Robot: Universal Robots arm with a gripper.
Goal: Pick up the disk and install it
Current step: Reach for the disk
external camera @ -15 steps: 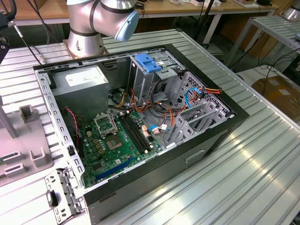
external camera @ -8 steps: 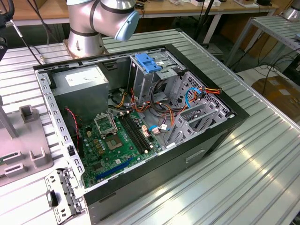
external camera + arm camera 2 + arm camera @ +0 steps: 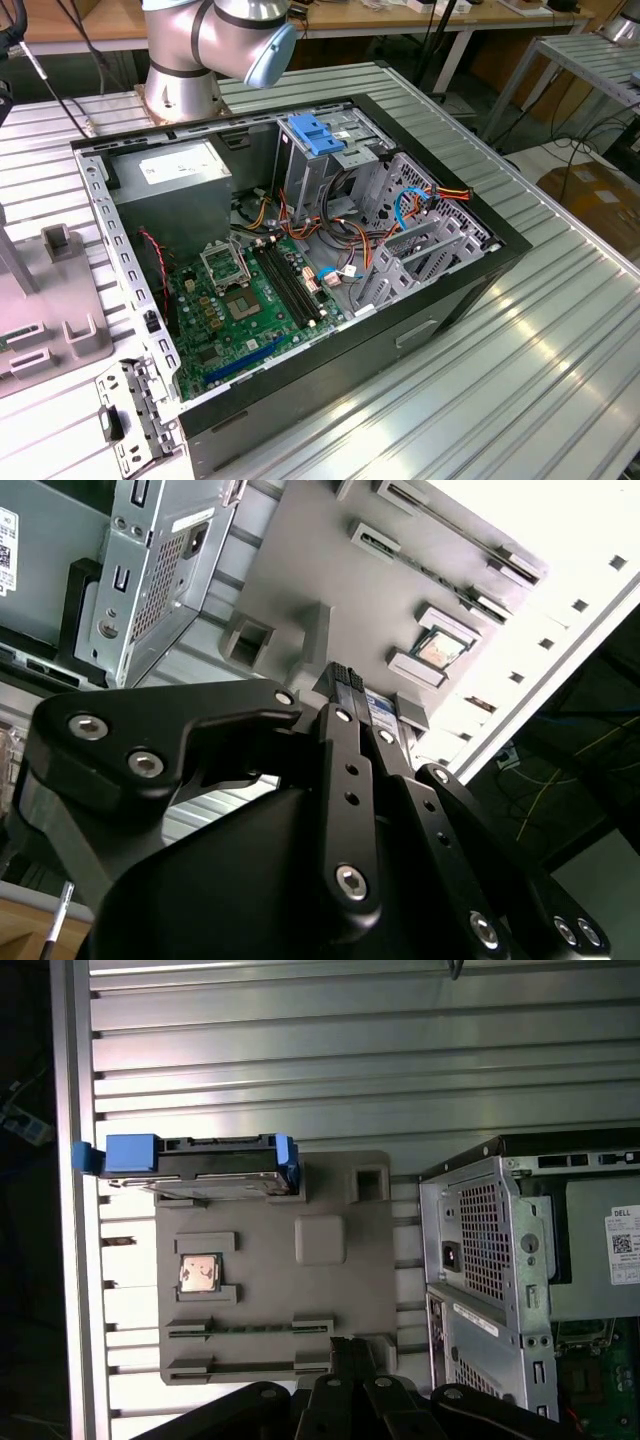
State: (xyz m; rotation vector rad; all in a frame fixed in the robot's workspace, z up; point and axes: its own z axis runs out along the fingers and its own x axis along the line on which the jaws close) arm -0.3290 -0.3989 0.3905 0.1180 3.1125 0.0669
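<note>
Disk (image 3: 195, 1165) is standing on its long edge in a slot along one border of a grey tray (image 3: 330, 1290), its blue rails showing at both ends. The tray is lying flat on a ribbed metal table (image 3: 350, 1060), just beside an open computer case (image 3: 520, 1260). A small square chip (image 3: 198, 1273) is sitting in a pocket of the tray, between the disk and the gripper (image 3: 352, 1350). The gripper is hovering over the tray's opposite border, well apart from the disk; in both wrist views its fingers (image 3: 345, 695) are lying drawn together and are grasping nothing. In the exterior view the case (image 3: 300, 250) is lying on its side with its circuit board (image 3: 240, 310) facing upward. A blue plastic clip (image 3: 315, 135) is sitting atop its drive cage. The arm's base (image 3: 185, 60) is rising from the table beyond the case. Part of the tray (image 3: 60, 330) is showing toward the exterior view's left.
</note>
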